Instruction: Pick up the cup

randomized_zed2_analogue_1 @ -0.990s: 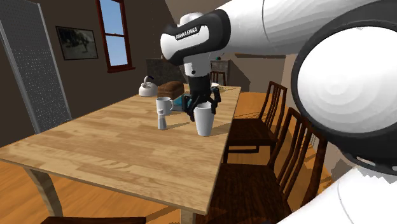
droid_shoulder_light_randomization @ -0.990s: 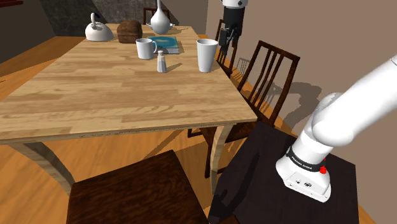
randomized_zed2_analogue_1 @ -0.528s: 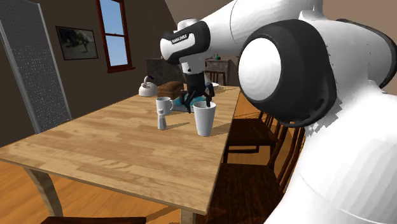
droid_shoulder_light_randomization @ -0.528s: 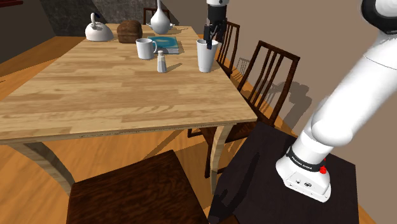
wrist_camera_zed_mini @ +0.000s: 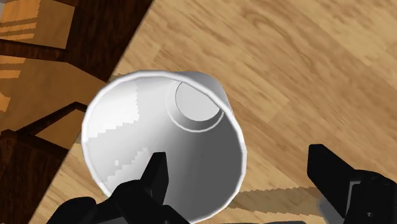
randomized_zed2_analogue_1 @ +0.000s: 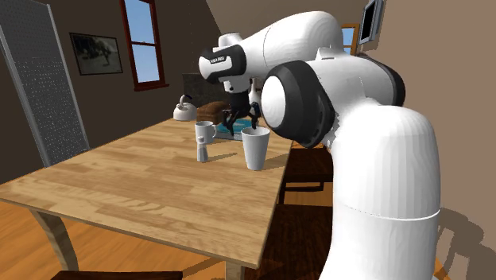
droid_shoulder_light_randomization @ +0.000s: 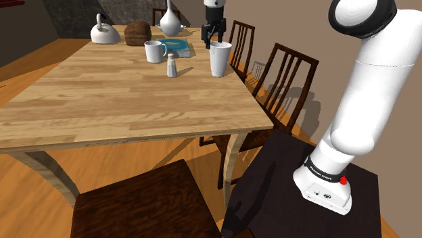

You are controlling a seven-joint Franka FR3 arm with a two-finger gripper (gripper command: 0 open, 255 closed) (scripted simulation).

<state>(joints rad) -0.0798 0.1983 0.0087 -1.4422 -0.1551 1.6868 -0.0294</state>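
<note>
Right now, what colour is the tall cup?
The tall cup is plain white; the wrist view shows it best.

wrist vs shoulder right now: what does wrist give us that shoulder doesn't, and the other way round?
Wrist: a look down into the white cup to its inner bottom. The open fingers straddle its wall, one over the mouth, one outside.
Shoulder: the mug, shaker and kettle on the table, plus the arm and its stand.
Both: the cup, the gripper above it, and the wooden table.
</note>
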